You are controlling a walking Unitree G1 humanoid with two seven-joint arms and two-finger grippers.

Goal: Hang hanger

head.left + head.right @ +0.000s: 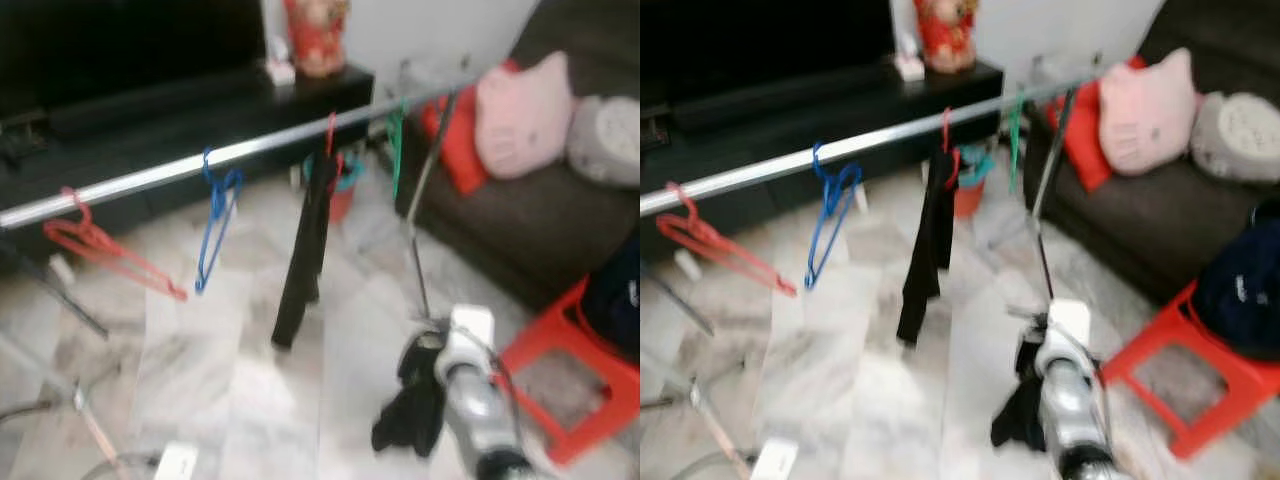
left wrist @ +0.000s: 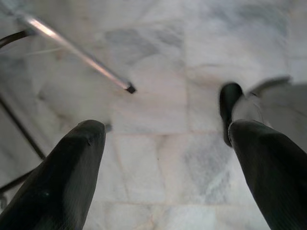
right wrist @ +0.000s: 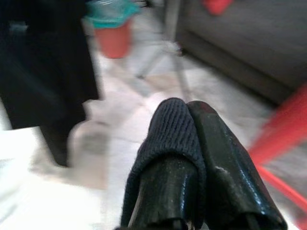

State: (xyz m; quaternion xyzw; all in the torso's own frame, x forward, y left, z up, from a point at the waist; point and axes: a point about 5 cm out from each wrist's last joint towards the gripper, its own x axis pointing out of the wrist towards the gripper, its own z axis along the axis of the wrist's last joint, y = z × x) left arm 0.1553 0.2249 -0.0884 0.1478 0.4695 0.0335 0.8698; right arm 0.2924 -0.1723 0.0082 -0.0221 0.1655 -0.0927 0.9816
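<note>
A silver clothes rail (image 1: 200, 165) runs across the room. On it hang a red hanger (image 1: 100, 250) at the left, a blue hanger (image 1: 215, 225), a red hanger (image 1: 330, 135) carrying a long black garment (image 1: 305, 260), and a green hanger (image 1: 396, 145). My right gripper (image 1: 422, 352) is low at the right, below the rail, shut on a dark knit cloth (image 1: 410, 415) that droops from it. In the right wrist view this cloth (image 3: 168, 139) wraps one finger of the right gripper (image 3: 188, 108). My left gripper (image 2: 163, 129) is open over the marble floor.
A dark sofa (image 1: 500, 225) at the right holds a pink plush cushion (image 1: 520, 115) and a grey one (image 1: 605, 140). A red stool (image 1: 575, 390) stands beside my right arm. The rack's upright (image 1: 420, 250), a red bucket (image 1: 345, 195) and a black cabinet (image 1: 150, 110) lie beyond.
</note>
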